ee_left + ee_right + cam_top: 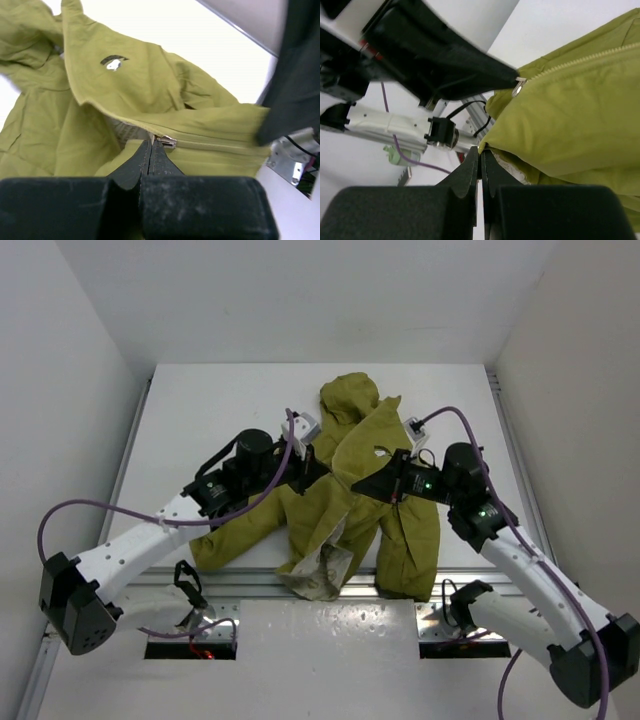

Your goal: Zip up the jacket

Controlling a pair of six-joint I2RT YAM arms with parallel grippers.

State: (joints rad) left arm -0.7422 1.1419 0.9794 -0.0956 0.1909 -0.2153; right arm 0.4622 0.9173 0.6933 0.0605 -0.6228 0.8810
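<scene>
- The olive-green hooded fabric jacket [335,505] lies crumpled in the middle of the white worktop [200,410], with its hood toward the far side.
- The white-and-black left arm [150,540] reaches in high from the near left, its wrist over the jacket.
- The left jaws are pressed together on the front edge, right at the small silver zipper pull [166,141].
- The white-and-black right arm [530,570] bends in from the near right, its wrist pointing left.
- The right jaws are clamped on a fold of jacket edge, near the left jaws.
</scene>
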